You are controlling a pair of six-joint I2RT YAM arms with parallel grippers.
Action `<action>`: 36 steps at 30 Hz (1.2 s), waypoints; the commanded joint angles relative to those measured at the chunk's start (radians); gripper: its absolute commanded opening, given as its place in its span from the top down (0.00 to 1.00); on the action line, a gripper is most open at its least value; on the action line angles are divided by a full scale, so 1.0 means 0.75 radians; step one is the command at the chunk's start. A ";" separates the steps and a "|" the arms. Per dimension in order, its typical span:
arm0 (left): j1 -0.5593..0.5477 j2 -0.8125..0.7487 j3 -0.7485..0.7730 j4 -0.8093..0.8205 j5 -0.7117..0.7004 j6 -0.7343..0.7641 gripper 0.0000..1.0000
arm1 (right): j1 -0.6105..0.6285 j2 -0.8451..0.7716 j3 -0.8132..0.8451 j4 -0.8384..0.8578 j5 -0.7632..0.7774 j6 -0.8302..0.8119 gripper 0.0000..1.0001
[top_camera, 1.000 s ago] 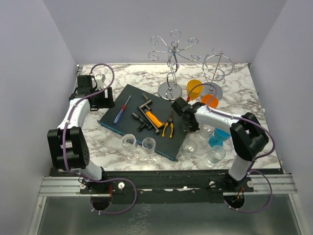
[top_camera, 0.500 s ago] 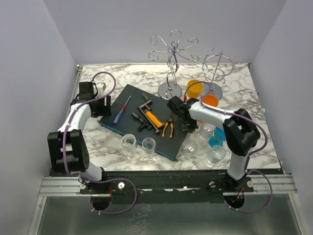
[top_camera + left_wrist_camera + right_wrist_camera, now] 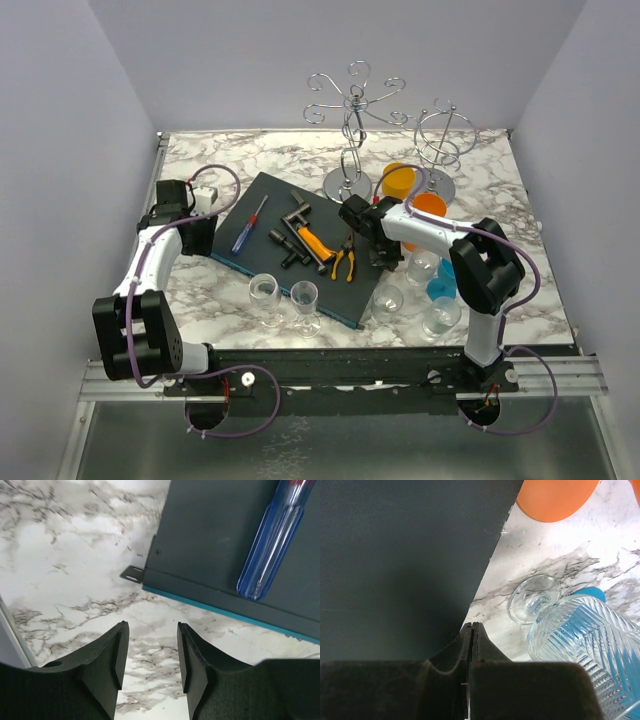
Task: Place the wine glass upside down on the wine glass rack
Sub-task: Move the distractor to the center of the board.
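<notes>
At the right edge of the dark mat (image 3: 395, 555), we see the right gripper (image 3: 471, 630) aimed down, fingers together, empty; the left gripper (image 3: 150, 650) hovers parted by its corner.

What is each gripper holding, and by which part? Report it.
Nothing is held. The left gripper stands open over the table; the right gripper is shut on nothing.

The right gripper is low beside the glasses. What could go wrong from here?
1. The right gripper is shut on nothing close beside the patterned glass; a sideways swing could tip it.
2. That glass stands crowded near the blue cup and other glasses, so opening there may bump a neighbour.
</notes>
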 commanded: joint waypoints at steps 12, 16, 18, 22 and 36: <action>0.009 0.022 -0.021 0.072 0.000 0.009 0.44 | 0.108 0.163 0.107 0.968 -0.452 0.031 1.00; 0.009 0.028 0.008 0.082 0.034 -0.031 0.43 | 0.109 0.205 0.148 1.038 -0.493 0.004 1.00; 0.010 0.042 0.020 0.101 0.042 -0.064 0.43 | 0.109 0.208 0.133 1.112 -0.522 -0.003 1.00; 0.012 0.075 0.050 0.155 0.053 -0.132 0.43 | 0.109 0.185 0.077 1.245 -0.580 0.004 1.00; 0.014 0.173 0.089 0.177 0.006 -0.153 0.43 | 0.109 0.180 -0.006 1.420 -0.674 0.052 1.00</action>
